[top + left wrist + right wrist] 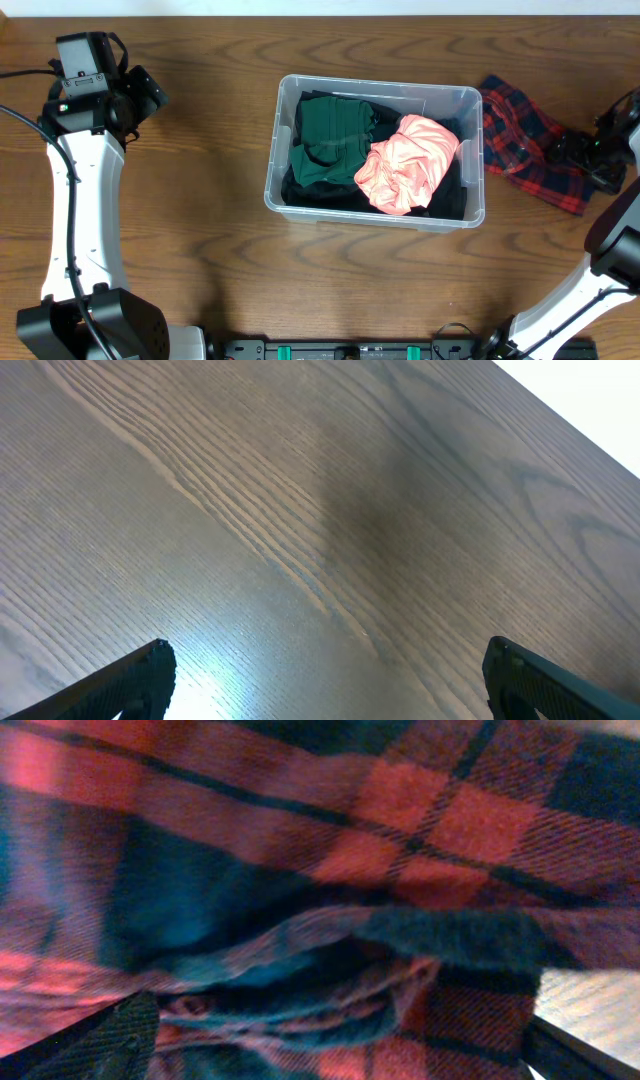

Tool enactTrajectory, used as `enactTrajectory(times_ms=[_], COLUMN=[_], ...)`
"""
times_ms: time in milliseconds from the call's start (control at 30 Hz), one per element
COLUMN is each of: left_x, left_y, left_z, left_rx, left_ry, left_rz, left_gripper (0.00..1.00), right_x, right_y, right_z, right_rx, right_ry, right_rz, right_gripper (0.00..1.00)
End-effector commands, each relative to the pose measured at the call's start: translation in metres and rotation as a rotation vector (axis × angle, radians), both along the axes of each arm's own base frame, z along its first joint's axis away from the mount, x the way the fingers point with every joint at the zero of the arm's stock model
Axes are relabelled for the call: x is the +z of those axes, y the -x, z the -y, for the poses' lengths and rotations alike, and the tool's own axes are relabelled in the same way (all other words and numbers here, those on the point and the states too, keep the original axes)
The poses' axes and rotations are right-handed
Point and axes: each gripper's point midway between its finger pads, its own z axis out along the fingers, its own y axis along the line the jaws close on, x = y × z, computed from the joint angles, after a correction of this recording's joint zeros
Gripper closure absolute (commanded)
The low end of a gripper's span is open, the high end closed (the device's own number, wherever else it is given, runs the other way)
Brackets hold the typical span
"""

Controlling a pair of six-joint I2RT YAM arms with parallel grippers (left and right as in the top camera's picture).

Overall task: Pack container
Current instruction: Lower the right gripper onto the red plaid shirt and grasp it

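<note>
left fingers [140,680] spread wide above tabletop [300,510], far-left corner | right fingers [110,1040] spread wide over plaid cloth [400,810], right edge | container [380,84] mid-tabletop: green garment [330,130], pink garment [410,160]

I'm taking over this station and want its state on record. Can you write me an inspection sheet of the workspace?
Surface: wooden table, no spills seen.
Job's things: container upright mid-table, holding a green garment, a pink garment and black fabric under them; plaid cloth lies on the table to its right, outside it.
Clutter: nothing seen.
Grippers: left gripper open over bare wood; right gripper open, jaws wide, close over the plaid cloth.
Cables: black cable along the left arm.
Surroundings: pale strip past the far edge; black rail at the near edge.
</note>
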Motion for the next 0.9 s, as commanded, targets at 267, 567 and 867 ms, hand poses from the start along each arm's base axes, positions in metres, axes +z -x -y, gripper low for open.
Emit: enactTrajectory(times_ms=[267, 567, 867], left_x=[0.003, 0.003, 0.003], left_y=[0.0, 0.0, 0.0], left_z=[-0.004, -0.004, -0.004], left_rx=[0.012, 0.012, 0.012], left_ry=[-0.014, -0.014, -0.014], left_rz=[0.003, 0.003, 0.003], left_gripper=[0.02, 0.02, 0.02], right_x=[0.021, 0.013, -0.034], right_y=[0.011, 0.014, 0.027], right_z=[0.022, 0.024, 0.019], right_rx=[-0.036, -0.056, -0.083], right_ry=[0.041, 0.044, 0.057], right_rz=[0.036, 0.031, 0.045], right_gripper=[0.01, 0.01, 0.01])
